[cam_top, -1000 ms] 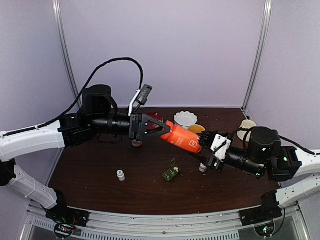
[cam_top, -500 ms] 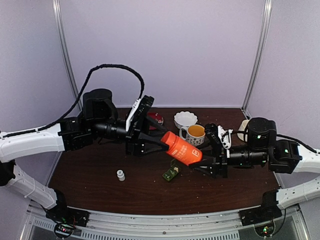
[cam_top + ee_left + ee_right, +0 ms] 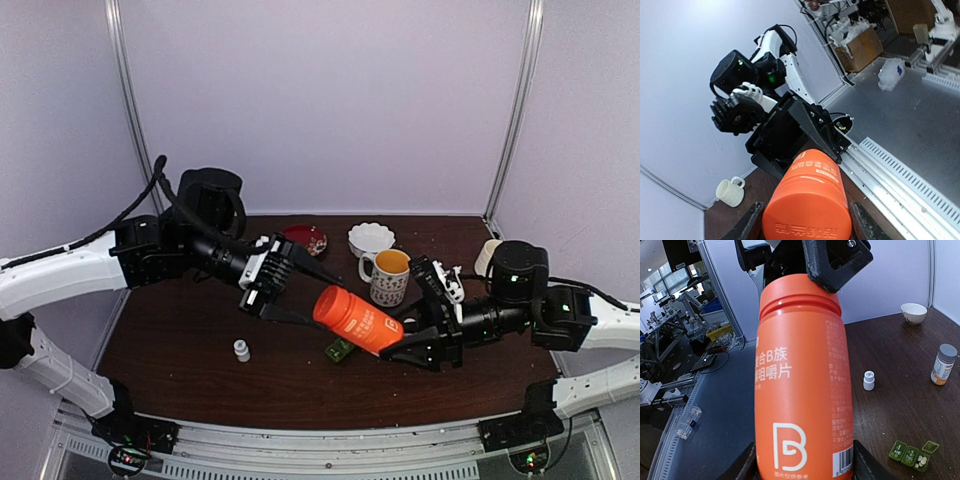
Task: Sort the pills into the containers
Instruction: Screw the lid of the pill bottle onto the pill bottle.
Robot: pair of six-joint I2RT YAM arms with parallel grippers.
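A large orange bottle (image 3: pixel 357 320) hangs tilted over the table, gripped at both ends. My left gripper (image 3: pixel 312 298) is shut on its cap end, which fills the left wrist view between the gripper (image 3: pixel 805 226) fingers. My right gripper (image 3: pixel 398 338) is shut on the labelled base, seen up close in the right wrist view at the gripper (image 3: pixel 804 464). The dark-green pill box (image 3: pixel 910 455) lies on the table under the bottle, with only a corner of the pill box (image 3: pixel 338 351) showing from above. Tiny white pills (image 3: pixel 921 461) sit in one open compartment.
A patterned mug (image 3: pixel 387 275), a white bowl (image 3: pixel 371 238) and a red dish (image 3: pixel 305 238) stand at the back. A small white bottle (image 3: pixel 241 350) stands front left. An orange-labelled bottle (image 3: pixel 941 365) is further back. A cream cup (image 3: pixel 490 255) is at the right.
Both arms have brought the orange bottle down and nearer, over the pill box, and both wrists have turned. Both grips on the bottle stay the same.
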